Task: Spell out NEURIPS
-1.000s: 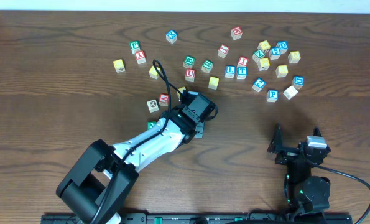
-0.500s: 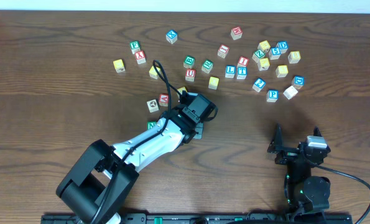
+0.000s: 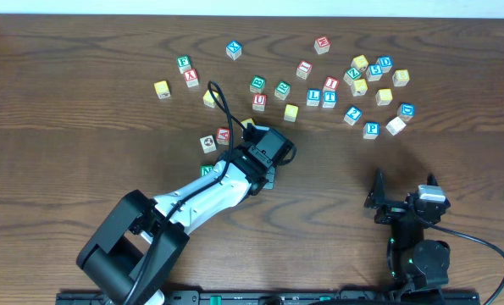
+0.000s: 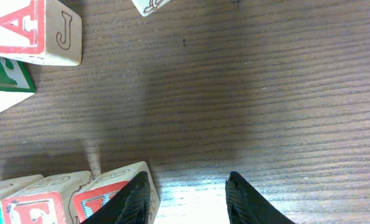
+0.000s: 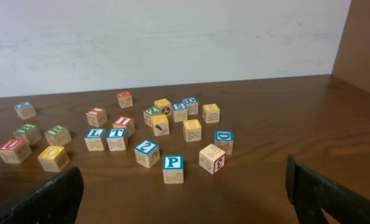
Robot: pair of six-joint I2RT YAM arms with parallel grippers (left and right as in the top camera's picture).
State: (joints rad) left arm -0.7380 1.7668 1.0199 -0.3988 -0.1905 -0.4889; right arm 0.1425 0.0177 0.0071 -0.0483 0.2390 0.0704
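Left gripper (image 4: 188, 200) jaws are standing slightly apart, gripping nothing; a pale wooden red-lettered cube (image 4: 113, 186) is sitting just beside at nine o'clock. Right gripper (image 5: 185, 193) jaws are gaping, empty. Blue-lettered wooden P cube (image 5: 173, 168) is lying at its twelve o'clock. Judged light, rigid: pinch opposite flat faces.

Left hand (image 4: 188, 186) seemingly part-open; right hand (image 5: 183, 183) spread wide.

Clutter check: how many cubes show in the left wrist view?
6: red A cube and green-faced cube upper left, cropped cube at top edge, row of three lower left; more may be hidden.
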